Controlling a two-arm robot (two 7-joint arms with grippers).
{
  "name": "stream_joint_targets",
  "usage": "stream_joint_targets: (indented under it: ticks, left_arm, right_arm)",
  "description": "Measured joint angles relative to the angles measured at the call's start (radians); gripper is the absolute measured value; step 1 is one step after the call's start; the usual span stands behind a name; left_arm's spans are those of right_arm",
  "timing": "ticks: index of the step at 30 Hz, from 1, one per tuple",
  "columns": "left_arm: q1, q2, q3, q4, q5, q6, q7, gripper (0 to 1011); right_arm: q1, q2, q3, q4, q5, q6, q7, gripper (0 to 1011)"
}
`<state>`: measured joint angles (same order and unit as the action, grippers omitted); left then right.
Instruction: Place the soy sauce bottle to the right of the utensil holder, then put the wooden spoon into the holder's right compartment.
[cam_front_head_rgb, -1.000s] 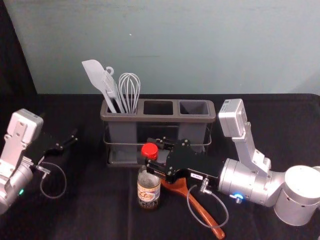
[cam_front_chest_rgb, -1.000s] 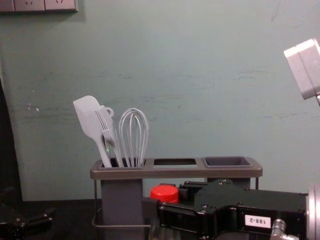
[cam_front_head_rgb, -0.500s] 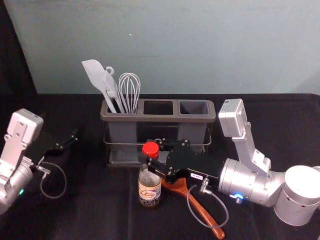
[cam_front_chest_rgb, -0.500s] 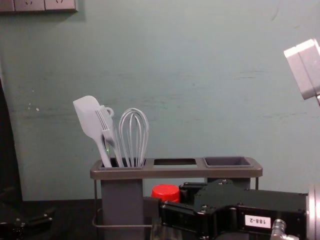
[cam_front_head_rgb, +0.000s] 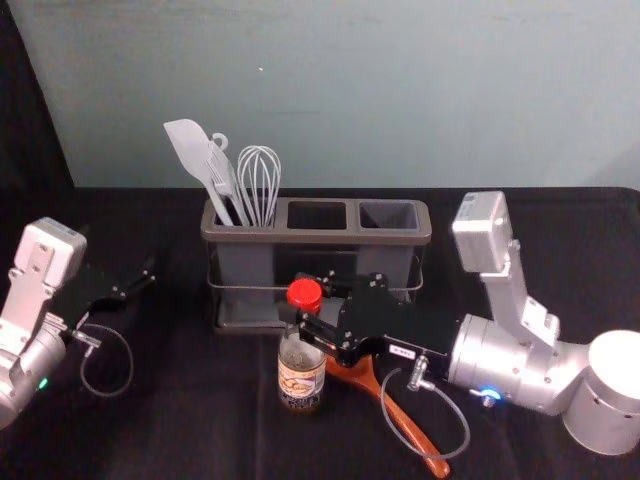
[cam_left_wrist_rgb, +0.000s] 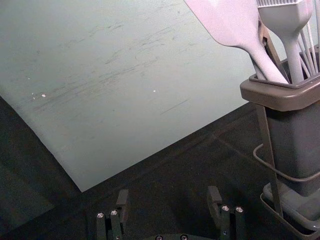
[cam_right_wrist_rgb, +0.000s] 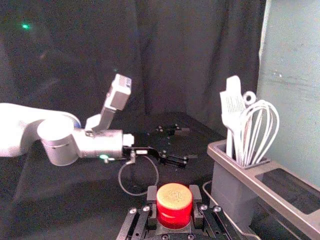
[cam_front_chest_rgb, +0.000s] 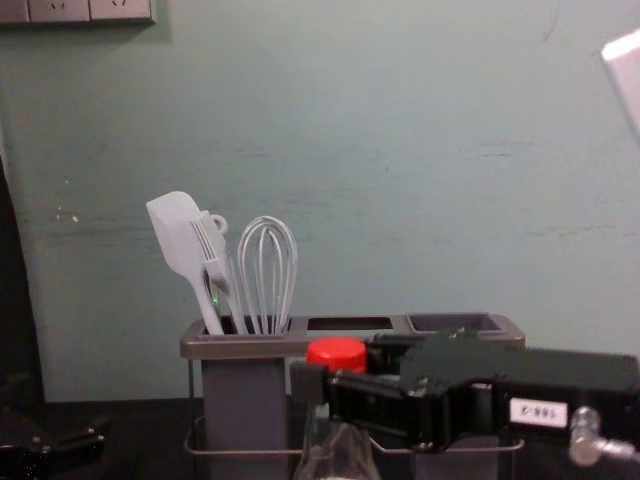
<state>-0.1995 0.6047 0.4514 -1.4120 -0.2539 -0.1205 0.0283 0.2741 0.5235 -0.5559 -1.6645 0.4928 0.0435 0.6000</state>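
Right gripper (cam_front_head_rgb: 304, 313), closed on the neck of the soy sauce bottle (cam_front_head_rgb: 301, 378) on the utensil holder's (cam_front_head_rgb: 300, 237) near side, should carry it right, upright — clear of the wooden spoon (cam_front_head_rgb: 354, 374) — while left gripper (cam_left_wrist_rgb: 167, 198) waits, wide open, at left.

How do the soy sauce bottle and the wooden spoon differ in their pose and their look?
The soy sauce bottle is upright, held by the right gripper; the wooden spoon lies on the table, not held. The bottle is clear with a red cap and a label, while the spoon is reddish brown. Both are in front of the utensil holder.
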Motion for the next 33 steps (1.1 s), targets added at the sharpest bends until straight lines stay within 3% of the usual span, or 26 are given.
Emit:
stream_joint_targets:
  ticks: [7,11,17,24,30,33]
  left_arm:
    - [0.000,0.000,0.000,0.000,0.000,0.000,0.000,1011]
    - [0.000,0.000,0.000,0.000,0.000,0.000,0.000,1011]
    - [0.000,0.000,0.000,0.000,0.000,0.000,0.000,1011]
    - [0.000,0.000,0.000,0.000,0.000,0.000,0.000,1011]
    - [0.000,0.000,0.000,0.000,0.000,0.000,0.000,1011]
    - [0.000,0.000,0.000,0.000,0.000,0.000,0.000,1011]
  right_arm:
    - [-0.045,0.065,0.020,-0.121,0.021,0.043,-0.016,381]
    - [-0.096,0.112,0.052,-0.186,0.046,0.050,-0.032,382]
    - [-0.207,0.197,0.132,-0.258,0.094,0.031,-0.066,382]
    - [-0.371,0.286,0.275,-0.313,0.127,-0.024,-0.123,382]
    - [-0.438,0.304,0.356,-0.307,0.135,-0.040,-0.150,382]
    - [-0.447,0.304,0.378,-0.297,0.136,-0.041,-0.159,381]
